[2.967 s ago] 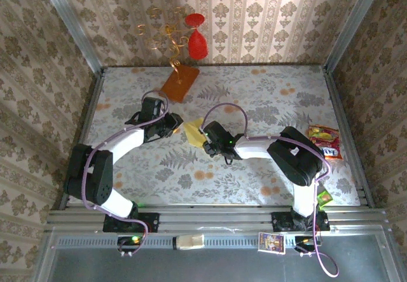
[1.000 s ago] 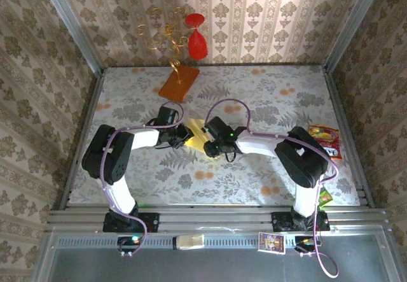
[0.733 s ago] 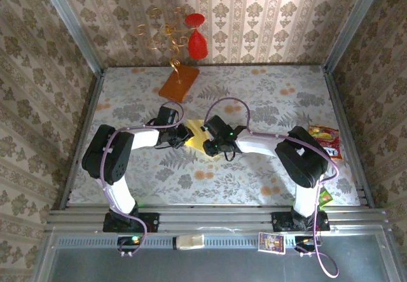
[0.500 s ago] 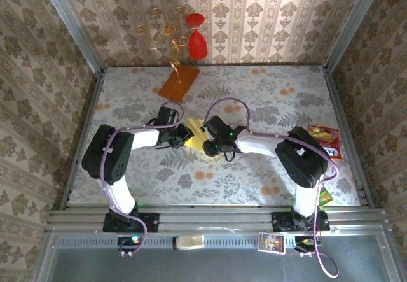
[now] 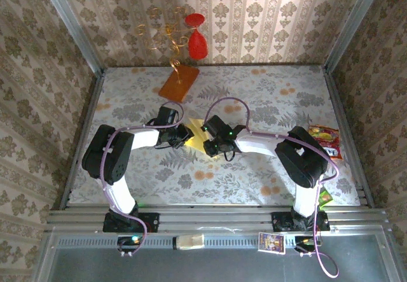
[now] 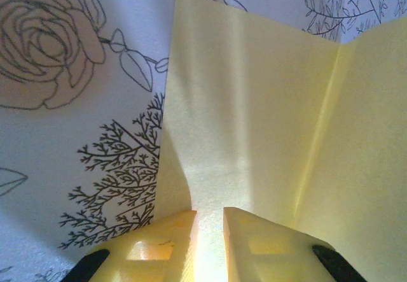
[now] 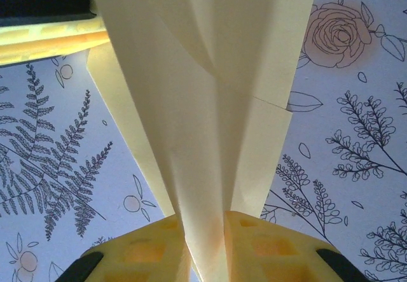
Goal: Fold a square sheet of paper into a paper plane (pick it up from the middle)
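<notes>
The square sheet of paper [image 5: 196, 132] is pale yellow, folded into layers with a centre crease, and held just above the middle of the floral table. My left gripper [image 5: 185, 135] meets it from the left and my right gripper [image 5: 208, 139] from the right. In the left wrist view the paper [image 6: 254, 104] spreads wide, one crease down its right side, and runs into the narrow gap of the left gripper [image 6: 208, 213]. The right wrist view shows the paper [image 7: 210, 72] tapering to a narrow keel, pinched in the right gripper [image 7: 203, 217].
An orange-brown slab [image 5: 179, 81] bearing gold wire and red ornaments stands at the back. A red snack packet [image 5: 324, 141] lies by the right edge, a green packet [image 5: 324, 197] nearer the front. Patterned walls close in three sides.
Three seconds ago the left gripper was apart from the paper; it has since swung in to it. In the last second the right gripper's jaws have stayed at the fold and hardly shifted.
</notes>
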Controlling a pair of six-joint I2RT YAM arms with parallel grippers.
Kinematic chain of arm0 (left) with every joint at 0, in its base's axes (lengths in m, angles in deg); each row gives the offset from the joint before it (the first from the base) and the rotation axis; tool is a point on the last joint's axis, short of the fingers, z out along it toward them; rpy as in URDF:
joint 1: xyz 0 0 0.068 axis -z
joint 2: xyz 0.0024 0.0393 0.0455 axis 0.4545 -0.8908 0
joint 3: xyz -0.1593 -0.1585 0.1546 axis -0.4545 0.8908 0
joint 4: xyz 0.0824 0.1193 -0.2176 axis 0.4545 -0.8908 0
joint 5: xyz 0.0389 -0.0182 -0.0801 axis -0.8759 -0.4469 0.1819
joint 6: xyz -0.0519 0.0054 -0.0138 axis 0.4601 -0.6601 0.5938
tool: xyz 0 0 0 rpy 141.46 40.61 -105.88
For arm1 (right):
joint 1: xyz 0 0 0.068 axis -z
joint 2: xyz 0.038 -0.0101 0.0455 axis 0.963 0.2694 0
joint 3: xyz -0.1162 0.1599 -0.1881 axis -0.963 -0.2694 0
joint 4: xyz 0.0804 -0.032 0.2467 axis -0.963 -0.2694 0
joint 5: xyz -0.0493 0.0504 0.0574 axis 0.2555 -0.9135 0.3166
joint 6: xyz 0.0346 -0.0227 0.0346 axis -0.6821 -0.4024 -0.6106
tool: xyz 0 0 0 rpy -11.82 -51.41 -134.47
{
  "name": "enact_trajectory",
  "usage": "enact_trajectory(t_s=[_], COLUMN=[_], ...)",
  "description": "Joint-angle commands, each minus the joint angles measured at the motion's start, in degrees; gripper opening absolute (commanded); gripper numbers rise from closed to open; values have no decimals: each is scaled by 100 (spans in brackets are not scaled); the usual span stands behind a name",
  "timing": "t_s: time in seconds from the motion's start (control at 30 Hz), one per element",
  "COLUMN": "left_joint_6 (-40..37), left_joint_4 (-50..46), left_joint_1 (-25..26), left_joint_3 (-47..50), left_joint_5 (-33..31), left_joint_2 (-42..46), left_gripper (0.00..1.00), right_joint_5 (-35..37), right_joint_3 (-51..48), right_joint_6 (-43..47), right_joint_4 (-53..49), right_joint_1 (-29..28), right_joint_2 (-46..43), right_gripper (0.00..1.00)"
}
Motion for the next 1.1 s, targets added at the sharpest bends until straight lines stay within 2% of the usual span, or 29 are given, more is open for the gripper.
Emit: enact_trajectory(t_s=[0.0, 0.23, 0.4, 0.57, 0.8, 0.83, 1.07], left_joint_6=[-69, -41, -61, -174, 12, 2, -136], left_joint_4=[-230, -226, -315, -281, 784, 863, 1089], left_joint_1=[15, 20, 17, 21, 9, 193, 260], left_joint_3=[-2, -35, -23, 98, 549, 573, 709], left_joint_5=[-28, -28, -238, -325, 149, 203, 353], left_joint_2=[-44, 72, 493, 800, 885, 896, 985], left_gripper=[19, 19, 21, 24, 24, 24, 21], right_joint_5=[-112, -212, -424, -877, -1863, -2003, -2763], right_joint_3=[112, 82, 55, 174, 329, 355, 429], right_joint_6=[-118, -148, -136, -55, 22, 65, 405], right_joint_4=[-147, -131, -95, -256, -469, -498, -781], right_joint_1=[-30, -26, 18, 121, 343, 381, 700], right_joint_2=[112, 177, 148, 212, 493, 526, 703], right_gripper=[22, 17, 15, 15, 15, 15, 14])
